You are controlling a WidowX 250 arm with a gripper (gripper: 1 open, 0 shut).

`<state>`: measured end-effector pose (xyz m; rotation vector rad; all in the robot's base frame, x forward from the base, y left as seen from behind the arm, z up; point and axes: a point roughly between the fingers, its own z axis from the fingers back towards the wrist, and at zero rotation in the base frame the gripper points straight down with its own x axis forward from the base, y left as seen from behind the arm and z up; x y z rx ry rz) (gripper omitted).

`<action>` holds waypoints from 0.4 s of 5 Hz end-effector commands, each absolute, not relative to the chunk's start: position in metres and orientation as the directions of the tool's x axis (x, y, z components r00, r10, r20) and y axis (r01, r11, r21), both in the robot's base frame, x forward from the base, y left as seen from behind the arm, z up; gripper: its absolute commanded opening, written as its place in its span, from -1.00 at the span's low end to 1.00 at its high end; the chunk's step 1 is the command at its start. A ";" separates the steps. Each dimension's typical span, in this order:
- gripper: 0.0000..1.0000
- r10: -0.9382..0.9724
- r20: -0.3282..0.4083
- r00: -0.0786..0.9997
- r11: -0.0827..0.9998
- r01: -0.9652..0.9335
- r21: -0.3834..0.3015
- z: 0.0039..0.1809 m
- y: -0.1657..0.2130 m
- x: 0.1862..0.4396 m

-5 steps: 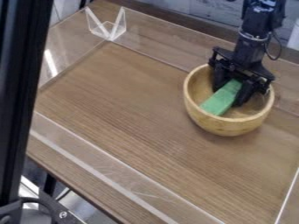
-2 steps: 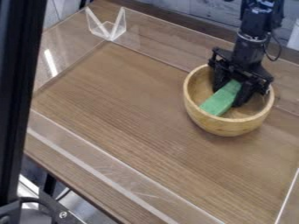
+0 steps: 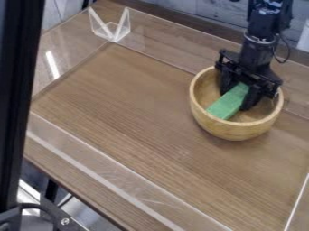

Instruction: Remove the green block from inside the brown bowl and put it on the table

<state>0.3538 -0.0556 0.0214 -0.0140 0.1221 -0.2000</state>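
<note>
Block of matte green, flat and bar-shaped (image 3: 226,106), sits inside the round light-brown wooden bowl (image 3: 237,131), near end showing, far end running in under the black gripper (image 3: 247,87). Gripper reads as closed down, with the block's far end between its fingers; looks like a grip to me, but the fingers hide the contact, so I can't tell how firm. Handling guess: light, stiff, not fragile. Plain faces could slip a little if only the tip is pinched. Best hold is across the narrow width, close to mid-length; an end grip like this one may let the bar swing or droop on the lift. I'd go straight up until the low end is over the thick rim, then move sideways, otherwise it catches and drags the bowl. Surface: brown wood-grain tabletop (image 3: 121,113), looks flat and hard, so lower the block flat and release low, else it may bounce. Bowl is toward the far right of my view; I'd set down on the wood to its left. Room: clear angular piece (image 3: 110,27) up at the far left, pale wall (image 3: 215,11) behind, dark upright (image 3: 14,81) down the left edge. Stay off all three.
</note>
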 end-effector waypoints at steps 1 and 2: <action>-1.00 -0.202 -0.110 0.973 0.979 0.199 -0.039 0.025 -0.054 0.352; -1.00 -0.201 -0.106 0.974 0.979 0.198 -0.040 0.027 -0.053 0.350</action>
